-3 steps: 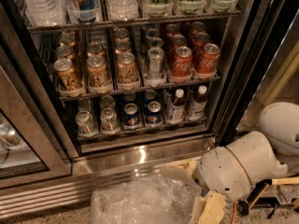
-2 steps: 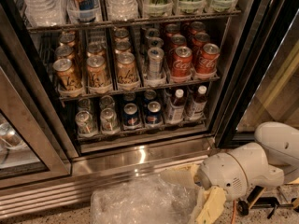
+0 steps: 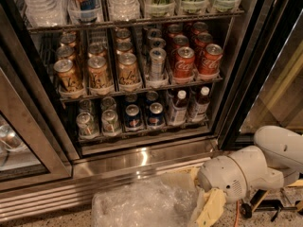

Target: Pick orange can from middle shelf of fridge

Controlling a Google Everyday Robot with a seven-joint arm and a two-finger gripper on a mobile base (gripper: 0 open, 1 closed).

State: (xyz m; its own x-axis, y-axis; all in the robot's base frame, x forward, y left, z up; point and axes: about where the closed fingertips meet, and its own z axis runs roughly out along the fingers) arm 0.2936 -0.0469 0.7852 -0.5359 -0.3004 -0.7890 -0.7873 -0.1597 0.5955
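While the gripper (image 3: 209,211) was held low at the bottom right, in front of the fridge (image 3: 142,156), it was wide open. The orange can (image 3: 128,70) was seen upright at the front of the middle shelf (image 3: 142,91), with like cans (image 3: 83,74) on its left and a silver can (image 3: 157,63) just beside it on the right. Crinkly clear plastic (image 3: 137,205) was seen next to the gripper

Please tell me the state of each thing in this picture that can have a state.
fridge: door open, shelves exposed.
middle shelf: stocked with upright cans.
orange can: upright in front row, not held.
gripper: low at right, outside the fridge, apart from the cans.
plastic wrap: crumpled on the floor.
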